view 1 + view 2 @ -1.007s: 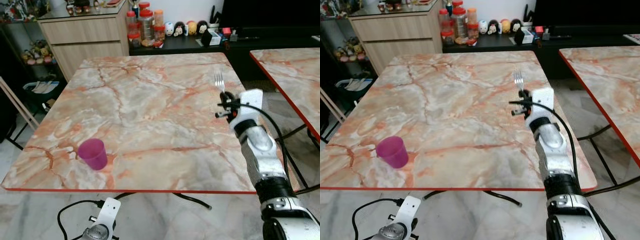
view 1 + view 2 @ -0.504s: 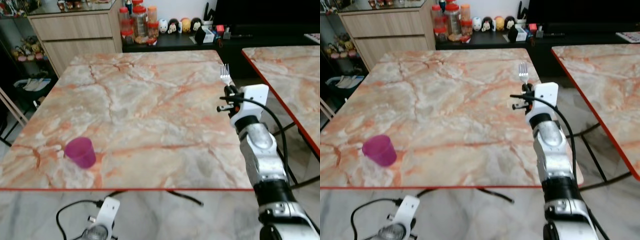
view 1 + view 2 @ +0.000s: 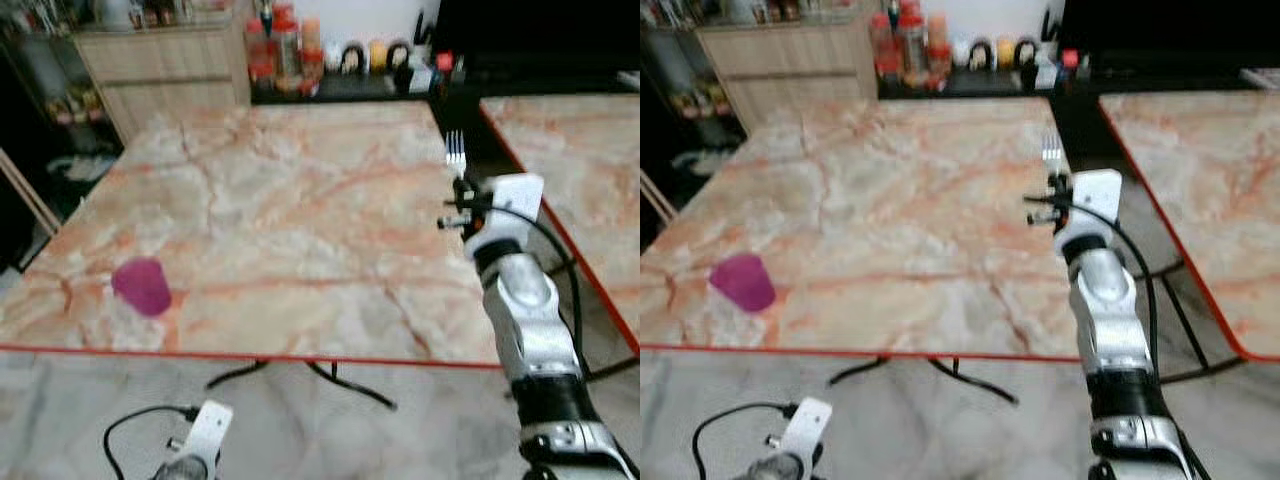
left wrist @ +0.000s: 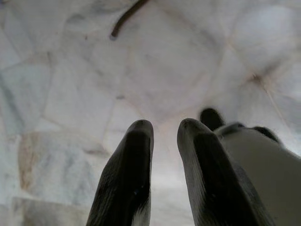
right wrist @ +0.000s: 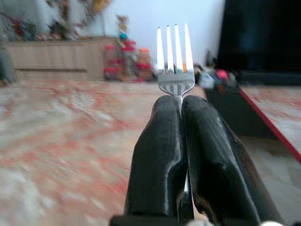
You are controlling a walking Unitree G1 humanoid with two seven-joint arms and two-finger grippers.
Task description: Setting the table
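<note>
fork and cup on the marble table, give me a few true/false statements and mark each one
1. The right gripper is shut on the fork. True.
2. The fork's tines point down at the table. False: they point up, away from the fingers.
3. The purple cup stands on the marble table, near its front left corner. True.
4. The fork already lies beside the cup. False: it is held at the table's right side, far from the cup.
5. The left gripper holds the cup. False: it hangs low over the floor, fingers slightly apart with nothing between them.
</note>
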